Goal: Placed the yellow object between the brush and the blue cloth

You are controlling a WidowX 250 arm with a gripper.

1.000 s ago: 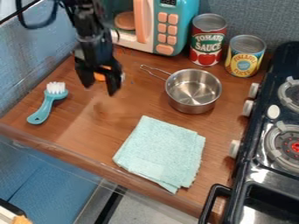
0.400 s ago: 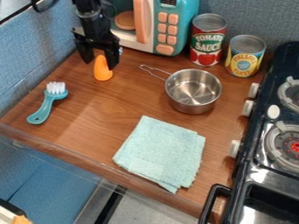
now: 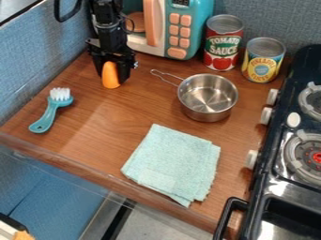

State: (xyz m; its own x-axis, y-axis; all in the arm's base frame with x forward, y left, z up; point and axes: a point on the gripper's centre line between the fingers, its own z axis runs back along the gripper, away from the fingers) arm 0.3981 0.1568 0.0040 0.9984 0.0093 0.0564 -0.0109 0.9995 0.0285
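brown table (image 3: 94,140) runs across the middle of the frame. black toy stove (image 3: 273,176) along the right side: pale knobs on its left edge, burner with red centre at right, black handle (image 3: 233,204) near bottom right.

teal microwave (image 3: 201,23) at top centre, peach buttons, peach door handle.

black gripper (image 3: 111,78) at upper left, hanging down from the top edge, left of the pan and just in front of the microwave. fingers are part way together, one on each side of the orange piece, looks gripped between them.

blue cloth (image 3: 172,161) lower centre, folded, lying flat, corners not lined up. it's below the pan, apart from it.

metal pan (image 3: 207,96) right of centre, upright, inside visible, handle pointing to upper left.

two cans upper right, both upright. red can (image 3: 222,47) is right beside the microwave; yellow can (image 3: 263,63) is a bit lower and to its right, near the stove.

brush (image 3: 50,111) at left, lying down, white bristles at its upper end, teal handle running to lower left.

orange piece (image 3: 111,76) upper left, standing about upright, rounded bottom end below the fingertips. sits above and right of the brush, well apart from the cloth.
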